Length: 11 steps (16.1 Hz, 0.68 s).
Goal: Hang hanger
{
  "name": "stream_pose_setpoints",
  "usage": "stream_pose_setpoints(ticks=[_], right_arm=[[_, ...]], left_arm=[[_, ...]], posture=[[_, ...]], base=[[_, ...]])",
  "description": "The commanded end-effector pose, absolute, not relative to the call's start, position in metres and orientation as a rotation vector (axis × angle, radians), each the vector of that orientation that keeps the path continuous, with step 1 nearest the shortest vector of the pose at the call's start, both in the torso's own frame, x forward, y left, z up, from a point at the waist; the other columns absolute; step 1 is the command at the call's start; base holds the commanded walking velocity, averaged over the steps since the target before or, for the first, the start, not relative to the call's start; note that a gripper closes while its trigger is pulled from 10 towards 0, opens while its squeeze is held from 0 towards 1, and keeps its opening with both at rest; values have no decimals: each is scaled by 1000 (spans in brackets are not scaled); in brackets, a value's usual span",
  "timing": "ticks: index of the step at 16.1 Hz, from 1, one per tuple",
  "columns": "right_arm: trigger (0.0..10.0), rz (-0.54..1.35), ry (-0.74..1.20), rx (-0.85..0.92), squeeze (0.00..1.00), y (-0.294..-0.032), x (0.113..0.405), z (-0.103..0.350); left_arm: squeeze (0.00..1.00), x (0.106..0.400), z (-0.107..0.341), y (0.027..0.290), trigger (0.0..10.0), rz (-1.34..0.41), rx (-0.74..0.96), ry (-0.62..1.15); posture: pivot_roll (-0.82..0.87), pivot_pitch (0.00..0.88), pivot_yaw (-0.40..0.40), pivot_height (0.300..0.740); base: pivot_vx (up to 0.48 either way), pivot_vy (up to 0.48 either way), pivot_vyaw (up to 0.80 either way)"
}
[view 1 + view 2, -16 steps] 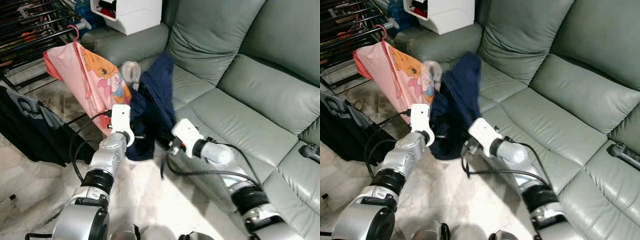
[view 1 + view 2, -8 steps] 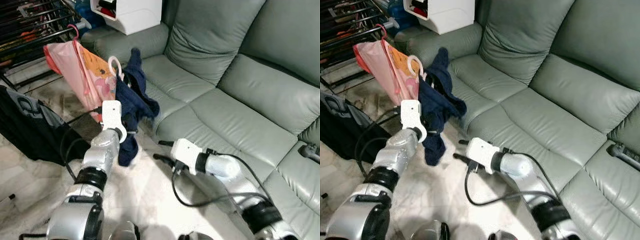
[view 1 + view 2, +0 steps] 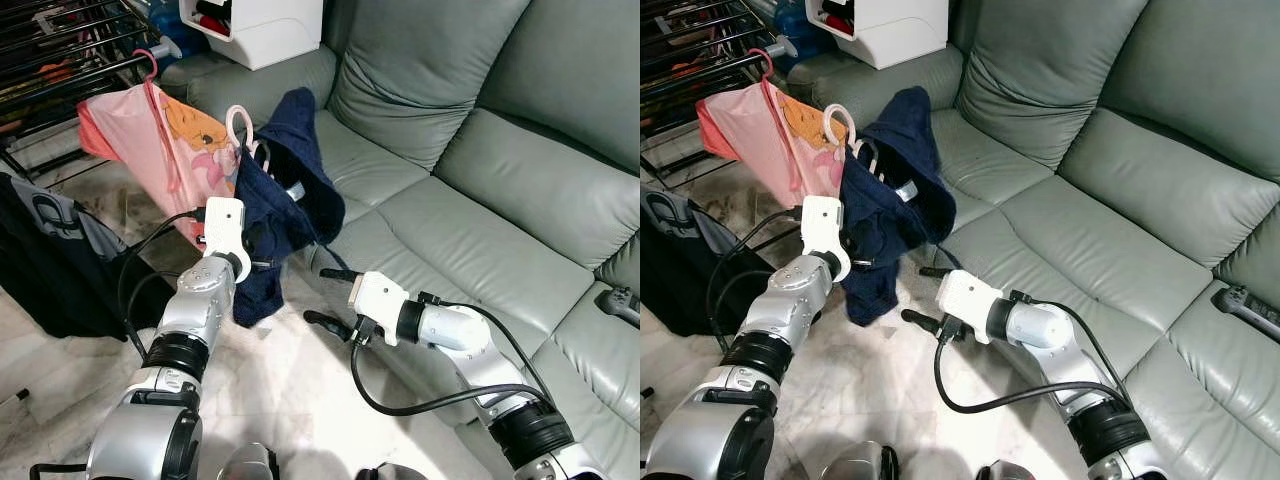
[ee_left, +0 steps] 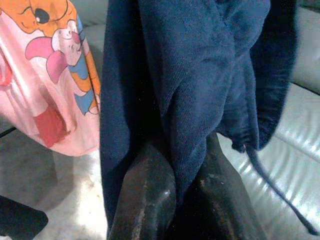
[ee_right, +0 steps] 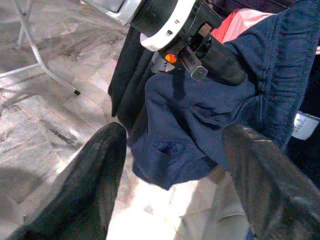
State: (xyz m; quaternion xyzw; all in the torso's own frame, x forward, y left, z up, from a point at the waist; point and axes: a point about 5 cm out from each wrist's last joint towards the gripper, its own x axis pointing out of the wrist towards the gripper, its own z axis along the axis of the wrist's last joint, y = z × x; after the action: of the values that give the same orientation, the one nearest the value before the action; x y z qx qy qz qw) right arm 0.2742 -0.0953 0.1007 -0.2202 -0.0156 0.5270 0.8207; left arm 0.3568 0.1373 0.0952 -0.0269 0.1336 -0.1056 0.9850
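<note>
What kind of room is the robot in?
Probably a living room at home: there is a big grey sofa, a clothes rack with laundry, and a tiled floor.

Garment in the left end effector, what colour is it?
Dark navy blue garment, clearest in the left wrist view, pinched by the left end effector.

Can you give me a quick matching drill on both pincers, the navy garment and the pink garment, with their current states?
Things:
1. left pincer
2. right pincer
3. navy garment
4. pink garment

States:
A. hangs on the drying rack by a pink hook
B. open, holding nothing, in front of the sofa
C. on a white hanger, held up in the air
D. shut on navy cloth

Pairs: 1-D, 2-B, 3-C, 4-A
</note>
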Motion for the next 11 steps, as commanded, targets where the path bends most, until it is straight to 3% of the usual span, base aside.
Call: stream_pose_setpoints(ticks=[1, 10, 11], right_arm=[[10000, 1131, -44, -462, 1000, -94, 274, 104], [10000, 1131, -44, -462, 1000, -94, 274, 104], [10000, 1041, -40, -505, 1000, -131, 287, 120]], left_arm=[[0, 364, 112, 136, 0, -221, -44, 199], [0, 364, 112, 136, 0, -221, -44, 199], [0, 357, 108, 148, 0, -399, 179, 157]], posture=[[-36, 32, 20, 740], [-36, 32, 20, 740], [-43, 45, 29, 740]], base=[[0, 0, 0], [0, 0, 0], [0, 0, 0]])
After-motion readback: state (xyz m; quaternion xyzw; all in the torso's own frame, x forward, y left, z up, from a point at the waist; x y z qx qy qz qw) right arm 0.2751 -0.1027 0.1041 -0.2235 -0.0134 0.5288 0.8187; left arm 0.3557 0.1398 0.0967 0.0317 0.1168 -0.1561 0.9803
